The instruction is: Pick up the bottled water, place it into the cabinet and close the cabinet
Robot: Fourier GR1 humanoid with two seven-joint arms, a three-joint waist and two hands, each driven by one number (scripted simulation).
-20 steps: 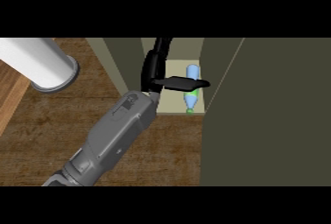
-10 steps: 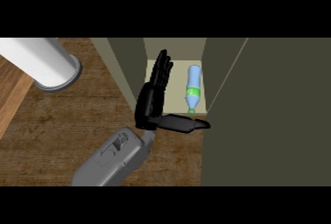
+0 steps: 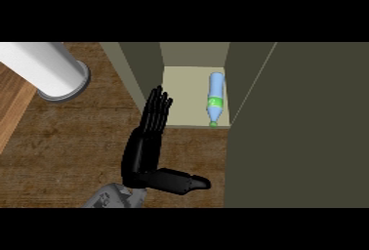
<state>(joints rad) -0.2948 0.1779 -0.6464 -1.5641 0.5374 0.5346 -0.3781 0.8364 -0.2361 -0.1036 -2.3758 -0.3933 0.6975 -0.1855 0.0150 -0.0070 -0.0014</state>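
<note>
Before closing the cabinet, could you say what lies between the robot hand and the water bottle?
Head view: only bare cabinet floor between robot hand and water bottle.

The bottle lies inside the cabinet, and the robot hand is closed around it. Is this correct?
Not quite. The head view shows the bottle lying inside the cabinet, but the left robot hand is open, fingers straight, to the bottle's left and not touching it.

wood-grain counter (image 3: 72, 141), matt cab (image 3: 310, 122), smooth plastic btl (image 3: 215, 93), glossy hand (image 3: 148, 151).
</note>
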